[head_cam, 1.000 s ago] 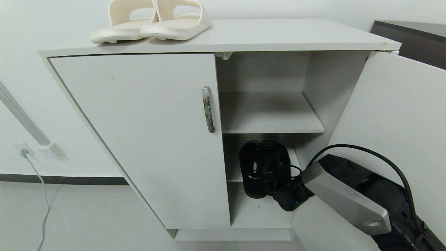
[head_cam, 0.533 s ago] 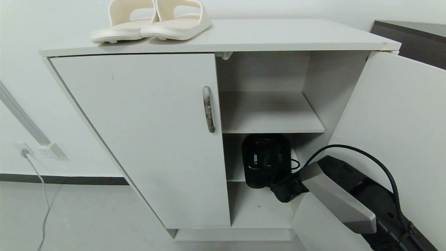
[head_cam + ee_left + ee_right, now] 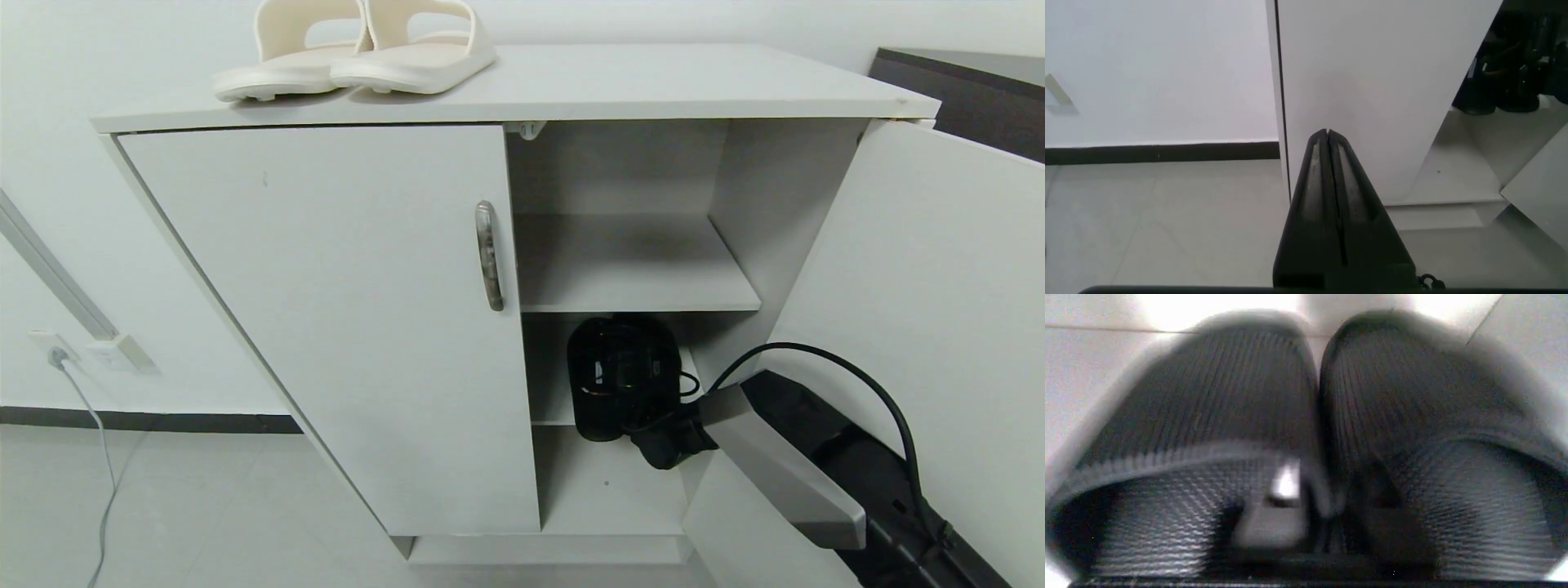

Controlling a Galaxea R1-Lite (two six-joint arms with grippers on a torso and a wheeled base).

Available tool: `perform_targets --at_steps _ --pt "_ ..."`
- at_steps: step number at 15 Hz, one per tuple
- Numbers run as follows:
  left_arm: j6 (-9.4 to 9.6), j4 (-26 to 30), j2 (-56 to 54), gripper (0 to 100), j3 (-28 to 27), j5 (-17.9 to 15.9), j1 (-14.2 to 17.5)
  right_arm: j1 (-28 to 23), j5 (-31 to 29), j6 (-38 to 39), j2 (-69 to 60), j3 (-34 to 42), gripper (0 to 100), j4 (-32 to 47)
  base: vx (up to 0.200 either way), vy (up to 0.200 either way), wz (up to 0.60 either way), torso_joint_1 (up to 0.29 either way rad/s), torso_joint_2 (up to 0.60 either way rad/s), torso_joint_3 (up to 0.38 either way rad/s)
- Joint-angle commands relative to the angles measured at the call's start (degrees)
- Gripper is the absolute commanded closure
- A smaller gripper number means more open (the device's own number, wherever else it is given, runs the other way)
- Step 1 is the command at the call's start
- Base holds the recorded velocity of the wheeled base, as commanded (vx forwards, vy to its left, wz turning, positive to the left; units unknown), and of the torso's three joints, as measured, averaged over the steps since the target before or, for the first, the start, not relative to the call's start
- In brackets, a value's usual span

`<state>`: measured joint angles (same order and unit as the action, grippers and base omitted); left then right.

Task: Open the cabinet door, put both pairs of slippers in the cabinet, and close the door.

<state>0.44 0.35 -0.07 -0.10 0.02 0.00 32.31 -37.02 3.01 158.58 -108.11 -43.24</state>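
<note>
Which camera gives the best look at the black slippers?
The head view: the black slippers appear whole, inside the open cabinet. The right wrist view shows their textured uppers close up and cropped; the left wrist view catches a dark glimpse of them.

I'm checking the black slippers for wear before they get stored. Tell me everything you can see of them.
The black slippers are a matching pair, side by side with their inner edges touching. They look like soft rubber or foam, with a fine ribbed texture across the straps and footbeds. They are inside the cabinet's open right half, just below the upper shelf. The right hand is letting go of their near ends. Whether they rest on anything cannot be told.
</note>
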Motion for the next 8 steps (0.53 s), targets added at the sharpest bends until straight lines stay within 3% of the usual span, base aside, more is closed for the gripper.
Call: perform_targets --at_steps 1,4,8 --pt "0.0 0.0 0.1 100 0.0 0.1 0.0 0.0 -0.1 0.0 0.1 0.4 0 0.1 0.0 0.0 0.0 0.0 0.0 0.0" --pt "0.09 0.0 0.1 100 0.0 0.1 0.0 0.5 -0.6 0.0 -2.9 6.2 0 -1.2 0.0 0.0 0.0 0.0 0.0 0.0" --pt "0.09 0.0 0.1 100 0.0 0.1 0.0 2.8 -2.2 0.0 -12.3 22.6 0 -9.6 0.0 0.0 0.0 0.0 0.0 0.0"
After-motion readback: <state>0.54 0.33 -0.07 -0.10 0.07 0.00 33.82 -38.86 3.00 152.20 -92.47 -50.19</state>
